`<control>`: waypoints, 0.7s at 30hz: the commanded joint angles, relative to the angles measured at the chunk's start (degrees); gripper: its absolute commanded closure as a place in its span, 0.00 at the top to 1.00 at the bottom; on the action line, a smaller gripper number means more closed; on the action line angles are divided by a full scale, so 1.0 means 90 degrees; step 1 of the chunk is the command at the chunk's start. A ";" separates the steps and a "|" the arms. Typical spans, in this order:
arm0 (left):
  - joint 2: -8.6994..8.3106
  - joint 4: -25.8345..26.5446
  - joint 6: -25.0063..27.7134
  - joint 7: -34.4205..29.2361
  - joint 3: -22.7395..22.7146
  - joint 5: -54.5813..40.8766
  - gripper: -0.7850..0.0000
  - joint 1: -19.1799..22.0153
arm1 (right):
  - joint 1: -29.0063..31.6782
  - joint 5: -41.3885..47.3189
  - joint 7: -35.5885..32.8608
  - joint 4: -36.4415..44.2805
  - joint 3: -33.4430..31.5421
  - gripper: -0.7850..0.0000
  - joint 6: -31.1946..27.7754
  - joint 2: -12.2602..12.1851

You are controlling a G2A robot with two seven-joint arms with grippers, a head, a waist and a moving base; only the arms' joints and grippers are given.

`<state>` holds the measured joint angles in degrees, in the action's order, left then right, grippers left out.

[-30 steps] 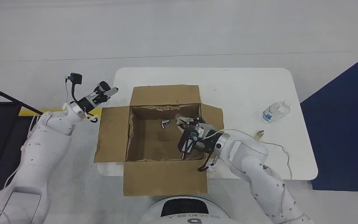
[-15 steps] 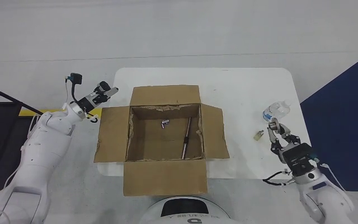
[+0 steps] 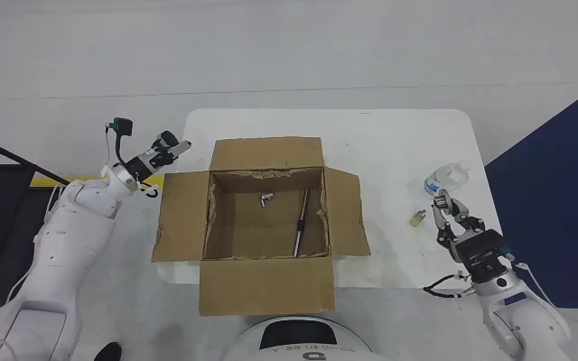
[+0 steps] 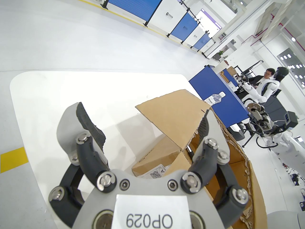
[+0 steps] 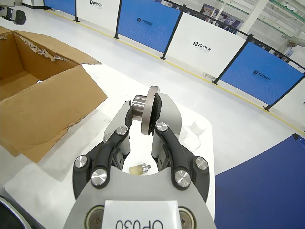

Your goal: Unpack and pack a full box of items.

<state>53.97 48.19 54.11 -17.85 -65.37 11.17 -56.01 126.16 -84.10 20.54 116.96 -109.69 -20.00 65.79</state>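
An open cardboard box (image 3: 185, 217) sits mid-table with its flaps spread. On its floor lie a small metal piece (image 3: 267, 198) and a dark thin rod (image 3: 302, 217). My right gripper (image 3: 449, 209) hangs over the table's right side, shut on a flanged metal cylinder (image 5: 147, 113) held between its pads (image 5: 145, 106). Below it on the table lies a small cream peg with a metal pin (image 5: 139, 168), also seen from above (image 3: 418, 217). My left gripper (image 3: 176, 144) stands open with nothing in it at the table's left edge, beside the box's flap (image 4: 171, 115).
A clear water bottle (image 3: 445, 180) lies on the white table (image 3: 388, 144) near the right edge, close to the right gripper; its cap end (image 5: 194, 134) shows past the fingers. The box's right flap (image 5: 47, 96) slopes toward the right arm.
The right arm has come out of the box and swung to the table's right side with the metal cylinder in its gripper. The left arm has kept still.
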 commanded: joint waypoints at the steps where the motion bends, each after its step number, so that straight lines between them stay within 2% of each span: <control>1: 0.0000 -0.0001 0.0000 0.0000 0.0000 0.0000 1.00 0.0000 | -0.0110 0.0142 -0.0288 -0.0185 0.0001 0.00 0.0092 0.0008; 5: 0.0000 -0.0001 0.0000 0.0000 0.0000 0.0000 1.00 0.0000 | -0.0115 0.0365 -0.0645 -0.0753 -0.0051 0.00 -0.0019 0.0015; 9: 0.0000 -0.0001 0.0000 0.0000 0.0000 0.0000 1.00 0.0000 | -0.0019 0.0174 -0.0885 -0.1221 -0.0099 0.00 0.0073 0.0022; 21: 0.0000 -0.0001 0.0000 0.0000 0.0000 0.0000 1.00 0.0000 | -0.0493 -0.0190 -0.1786 -0.1619 0.0370 0.00 0.0491 0.0065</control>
<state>53.97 48.19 54.11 -17.85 -65.37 11.17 -56.01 122.06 -85.48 4.87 102.44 -106.75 -15.67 66.35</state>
